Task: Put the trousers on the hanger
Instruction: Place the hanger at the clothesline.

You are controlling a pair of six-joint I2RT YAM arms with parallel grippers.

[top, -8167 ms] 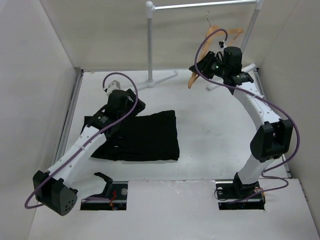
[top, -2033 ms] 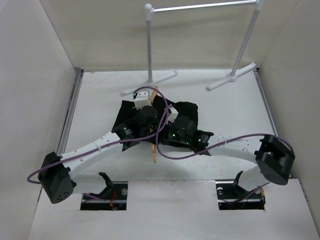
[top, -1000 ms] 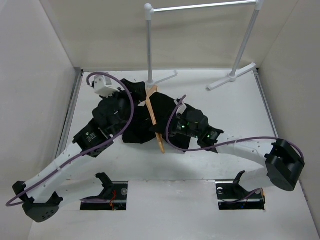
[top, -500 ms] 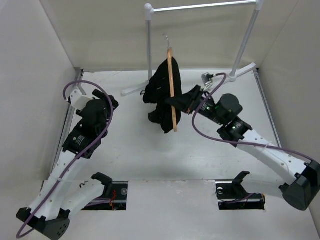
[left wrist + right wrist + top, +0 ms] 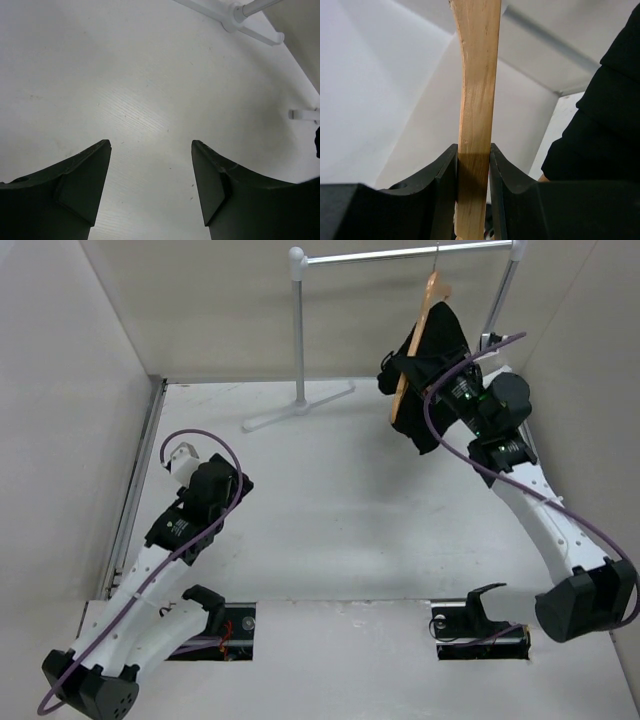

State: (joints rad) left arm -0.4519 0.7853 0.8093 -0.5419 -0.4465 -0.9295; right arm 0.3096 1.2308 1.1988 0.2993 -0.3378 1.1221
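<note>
Over on the left, the left claw (image 5: 150, 185) hangs wide open above the bare white surface (image 5: 330, 510). It grips nothing and sits well apart from the action. Moving right, the hanger (image 5: 400, 400) is up high, its long axis running steeply up toward the rail (image 5: 380, 255), with the trousers (image 5: 440, 350) draped over it on the right arm's side. The right claw (image 5: 472, 150) is pinched on the hanger's wood, jaws partly closed and flush on both faces. The hook (image 5: 436, 258) sits right at the rail, but whether it's over it, I can't tell. Right arm's move, by my reckoning.
</note>
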